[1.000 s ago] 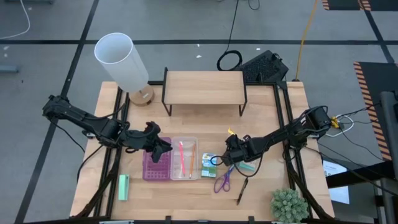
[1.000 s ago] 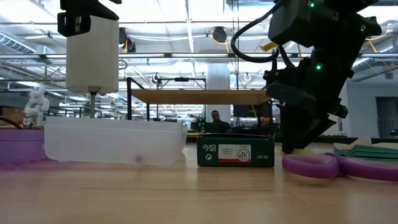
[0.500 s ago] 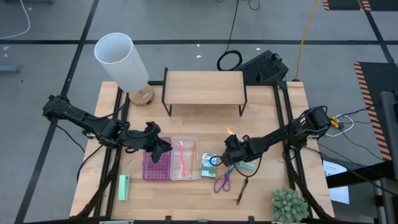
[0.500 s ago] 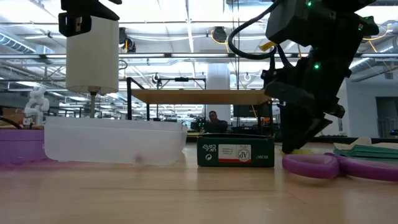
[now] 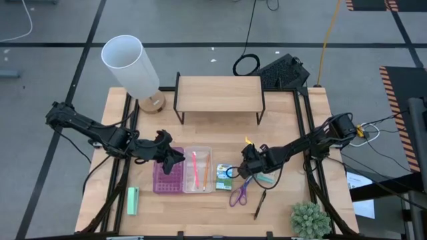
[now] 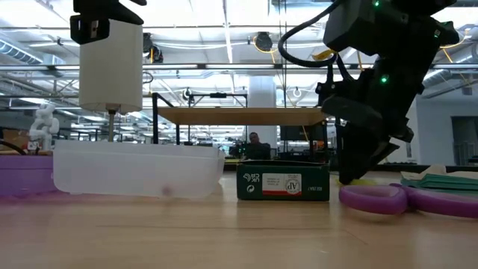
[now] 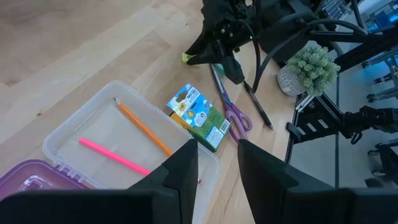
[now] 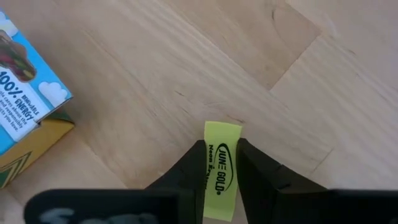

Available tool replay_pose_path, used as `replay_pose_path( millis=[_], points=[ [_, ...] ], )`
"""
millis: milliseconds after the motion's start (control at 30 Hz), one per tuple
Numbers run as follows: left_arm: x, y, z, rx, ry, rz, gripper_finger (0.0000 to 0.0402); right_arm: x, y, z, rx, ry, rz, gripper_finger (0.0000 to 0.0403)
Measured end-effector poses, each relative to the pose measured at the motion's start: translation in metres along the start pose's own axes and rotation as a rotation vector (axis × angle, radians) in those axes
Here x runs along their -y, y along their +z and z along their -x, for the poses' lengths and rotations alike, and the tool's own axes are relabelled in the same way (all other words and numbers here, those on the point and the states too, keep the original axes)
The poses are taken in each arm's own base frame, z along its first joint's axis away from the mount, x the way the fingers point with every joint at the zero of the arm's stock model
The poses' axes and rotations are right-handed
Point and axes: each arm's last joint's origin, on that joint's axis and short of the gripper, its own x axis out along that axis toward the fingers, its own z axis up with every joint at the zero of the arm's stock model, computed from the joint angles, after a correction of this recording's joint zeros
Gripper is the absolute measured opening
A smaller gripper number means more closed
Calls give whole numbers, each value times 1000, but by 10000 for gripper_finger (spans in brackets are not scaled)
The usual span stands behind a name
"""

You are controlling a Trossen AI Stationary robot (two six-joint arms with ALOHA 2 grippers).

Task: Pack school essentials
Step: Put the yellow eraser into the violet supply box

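Only the right tool has shifted since a second ago. The right tool (image 8: 219, 163) pinches a small yellow eraser (image 8: 221, 168) just above the bench (image 5: 200, 207), beside the crayon box (image 5: 223, 177). The clear tray (image 5: 197, 171) left of that box holds a pink pencil (image 7: 113, 155) and an orange pencil (image 7: 144, 129). The left tool (image 7: 216, 163) hovers over the tray, narrowly parted and empty. The low view shows the scissors' (image 6: 407, 199) purple handle against the box's side.

Grey floor (image 5: 200, 27), wooden table (image 5: 200, 203), white lamp (image 5: 130, 63), potted plant (image 5: 309, 220)
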Motion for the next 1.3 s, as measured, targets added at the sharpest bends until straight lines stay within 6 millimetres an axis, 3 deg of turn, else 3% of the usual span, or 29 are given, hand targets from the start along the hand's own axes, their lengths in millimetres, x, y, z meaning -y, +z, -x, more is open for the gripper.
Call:
replay_pose_path(
  millis=[700,1300],
  points=[
    [-1,0,0,19,18,-3,115,-8,4,4,-8,116,15,65],
    [-5,-2,0,-6,56,-12,115,-8,21,37,69,263,72,66]
  ],
)
